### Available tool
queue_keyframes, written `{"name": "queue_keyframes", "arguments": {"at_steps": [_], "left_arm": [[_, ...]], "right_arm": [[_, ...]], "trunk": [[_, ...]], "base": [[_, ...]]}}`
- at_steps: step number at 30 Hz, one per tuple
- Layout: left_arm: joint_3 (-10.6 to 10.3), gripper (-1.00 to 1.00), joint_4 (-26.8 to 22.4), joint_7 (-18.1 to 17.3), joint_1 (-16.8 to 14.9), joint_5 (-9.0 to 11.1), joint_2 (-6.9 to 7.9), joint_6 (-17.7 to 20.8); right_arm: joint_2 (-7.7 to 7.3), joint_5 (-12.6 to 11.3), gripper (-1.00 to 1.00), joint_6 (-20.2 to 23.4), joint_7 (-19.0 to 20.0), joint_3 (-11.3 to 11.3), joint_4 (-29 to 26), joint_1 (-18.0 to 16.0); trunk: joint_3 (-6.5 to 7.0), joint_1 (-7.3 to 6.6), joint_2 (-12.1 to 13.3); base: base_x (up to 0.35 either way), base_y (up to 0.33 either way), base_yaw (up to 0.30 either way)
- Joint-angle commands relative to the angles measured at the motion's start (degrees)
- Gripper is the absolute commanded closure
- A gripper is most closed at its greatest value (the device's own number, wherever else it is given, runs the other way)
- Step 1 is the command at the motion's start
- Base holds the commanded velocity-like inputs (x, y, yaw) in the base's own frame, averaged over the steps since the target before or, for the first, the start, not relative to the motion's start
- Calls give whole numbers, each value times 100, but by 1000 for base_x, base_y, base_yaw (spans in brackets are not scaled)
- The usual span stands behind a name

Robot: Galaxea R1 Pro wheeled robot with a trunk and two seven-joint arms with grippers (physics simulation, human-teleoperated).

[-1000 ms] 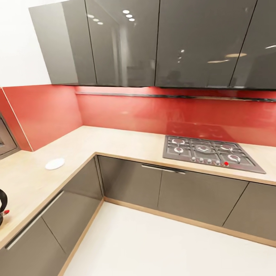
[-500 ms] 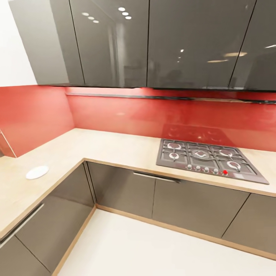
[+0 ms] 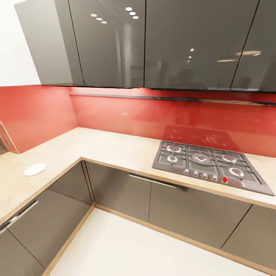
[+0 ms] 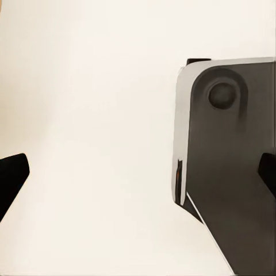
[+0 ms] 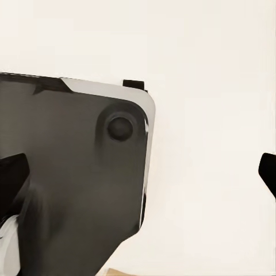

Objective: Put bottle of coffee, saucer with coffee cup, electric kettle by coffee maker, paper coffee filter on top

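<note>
The saucer [image 3: 34, 169] lies alone on the tabletop [image 3: 115, 147] left of the hob [image 3: 209, 165], probably light, brittle and best pinched at its rim, while both claws hang released over the floor.

Red backsplash [image 3: 126, 115], grey cabinets [image 3: 115, 42]

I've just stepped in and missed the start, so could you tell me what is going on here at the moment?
Nothing is being handled right now. The robot's head camera looks over an L-shaped kitchen countertop with a gas hob and a white saucer lying near the counter's edge. In the wrist views, the left gripper and right gripper are open and empty, pointing down at the pale floor beside the robot's dark base.
</note>
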Motion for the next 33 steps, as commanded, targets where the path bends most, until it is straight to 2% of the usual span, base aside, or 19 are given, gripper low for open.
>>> {"name": "queue_keyframes", "arguments": {"at_steps": [1, 10, 33], "left_arm": [[57, -100, 8, -7, -7, -58, -23, -24], [74, -100, 8, -7, -7, -58, -38, -33], [66, -100, 8, -7, -7, -58, -41, -33]], "right_arm": [[-2, 51, -100, -16, 11, -7, 2, -3], [-2, 51, -100, -16, 11, -7, 2, -3], [-2, 51, -100, -16, 11, -7, 2, -3]], "trunk": [[-13, 3, -12], [-30, 3, -12], [-90, 3, -12]], "base": [[0, -325, 276], [-12, -249, 277], [-1, -7, 277]]}}
